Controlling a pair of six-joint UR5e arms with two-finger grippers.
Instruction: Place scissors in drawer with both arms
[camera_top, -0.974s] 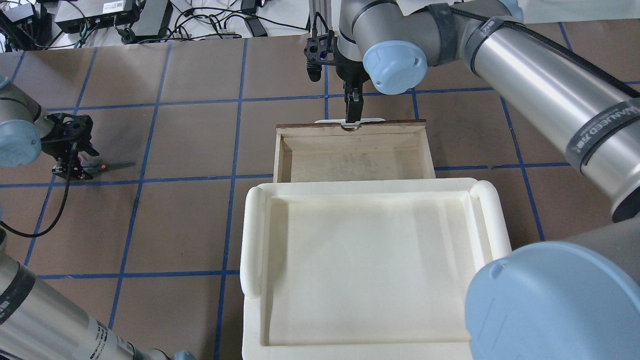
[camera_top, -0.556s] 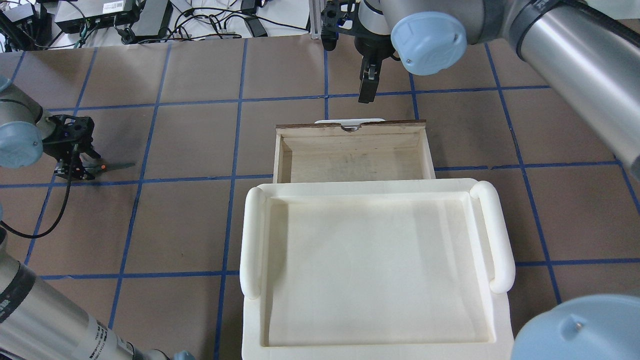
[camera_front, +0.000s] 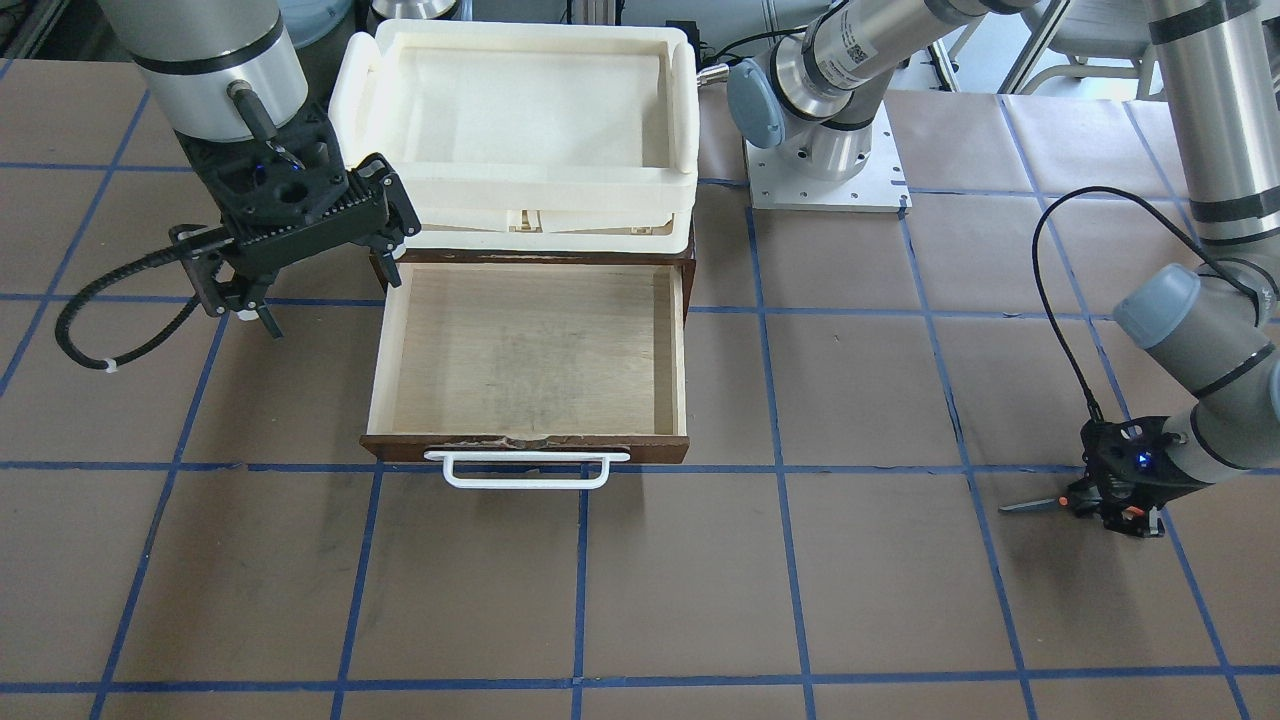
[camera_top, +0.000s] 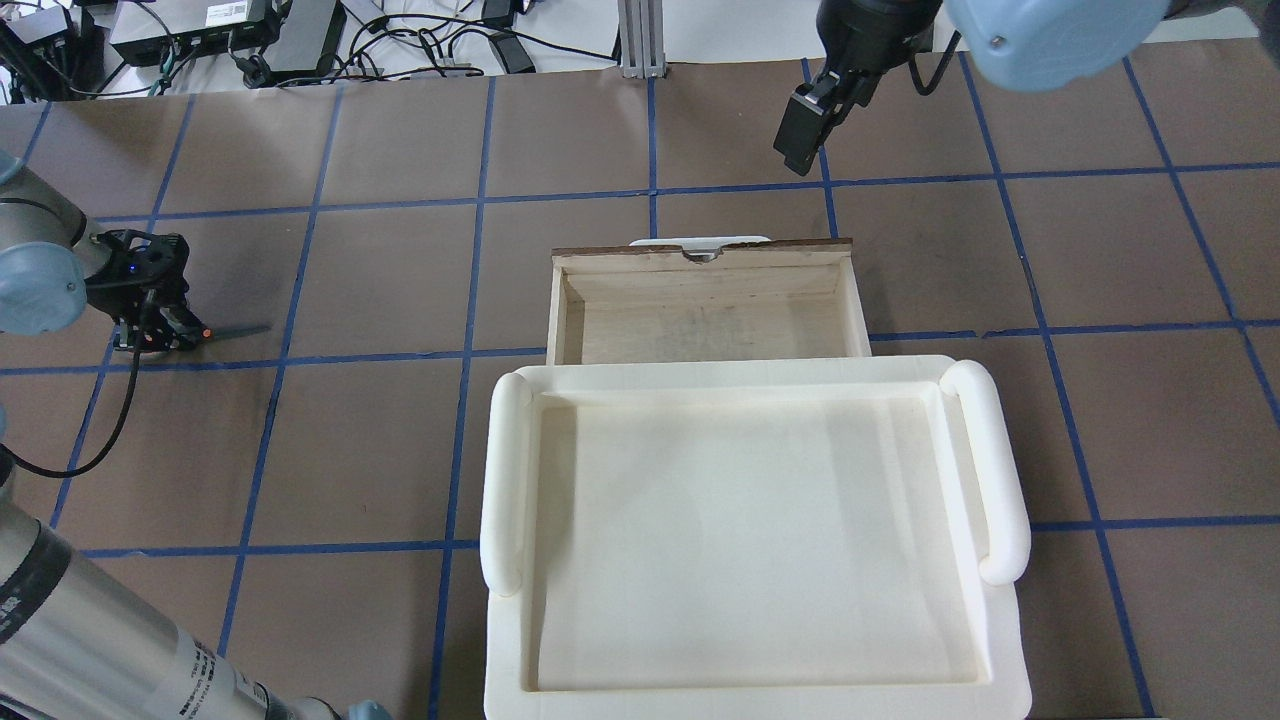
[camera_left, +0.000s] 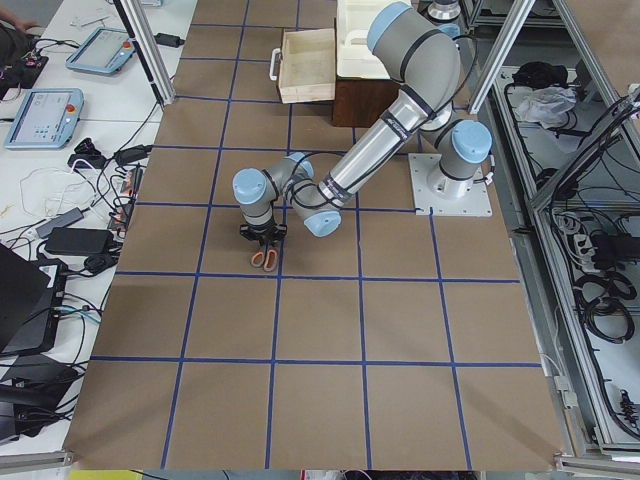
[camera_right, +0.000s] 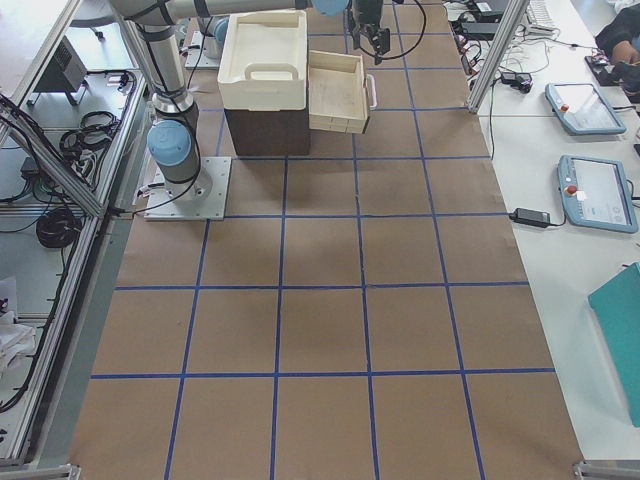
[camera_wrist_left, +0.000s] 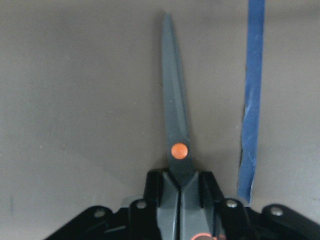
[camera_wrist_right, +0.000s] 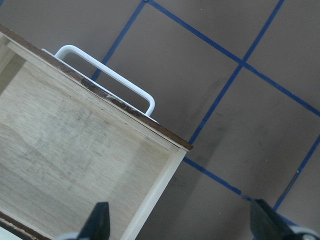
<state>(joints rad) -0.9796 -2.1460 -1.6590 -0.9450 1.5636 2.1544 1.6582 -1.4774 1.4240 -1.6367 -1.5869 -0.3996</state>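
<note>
The scissors (camera_top: 225, 331) lie at the table's left side, blades pointing toward the middle. They also show in the front view (camera_front: 1035, 505) and the left wrist view (camera_wrist_left: 174, 110). My left gripper (camera_top: 165, 330) is shut on their handles just behind the orange pivot, low at the table; in the left wrist view (camera_wrist_left: 180, 192) its fingers clamp both handles. The drawer (camera_top: 700, 258) is pulled open and empty, its white handle (camera_front: 520, 472) on the front. My right gripper (camera_top: 800, 145) is open and empty, raised beyond the drawer's front right corner (camera_wrist_right: 182, 225).
The cream-white foam tray (camera_top: 505, 480) sits on the cabinet above the drawer. Blue tape lines cross the brown table. Cables and electronics (camera_top: 200, 30) lie along the far edge. The left arm's cable (camera_front: 1060, 300) loops over the table.
My right gripper has let go of the drawer handle, risen and moved away to the right. The drawer has stayed open. My left gripper has stayed at the scissors, shifting only slightly.
</note>
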